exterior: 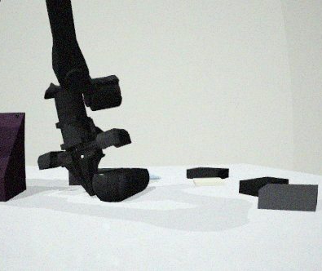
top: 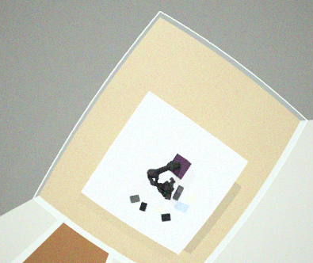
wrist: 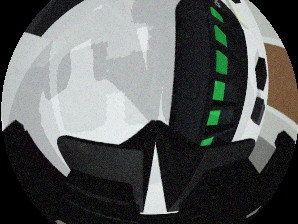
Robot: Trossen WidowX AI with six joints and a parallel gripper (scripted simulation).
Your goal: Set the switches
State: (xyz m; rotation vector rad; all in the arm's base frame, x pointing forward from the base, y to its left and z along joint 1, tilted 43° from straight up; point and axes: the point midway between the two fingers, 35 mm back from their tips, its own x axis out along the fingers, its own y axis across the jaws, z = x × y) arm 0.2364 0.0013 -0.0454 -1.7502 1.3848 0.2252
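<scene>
The dark controller unit (exterior: 121, 185) (wrist: 189, 75) sits on its base, and its underside label is hidden. In the wrist view it runs up the right side, with a row of green switch ends along its top. Dark parts of the two nearest switches look raised; I cannot read every setting. My gripper (exterior: 91, 193) (wrist: 154, 124) is shut and empty, pointing down. Its tips are low, close beside the unit's long side in the wrist view; I cannot tell whether they touch it. The arm largely covers the unit in the top view.
A purple wedge (top: 183, 168) (exterior: 15, 163) stands by the arm's base. A dark grey block (top: 178, 192) lies close to the gripper. A light blue plate (top: 181, 207), a grey block (top: 135, 199) (exterior: 288, 197) and black blocks (top: 143, 207) (top: 166, 217) lie around on the white bench (top: 147, 119).
</scene>
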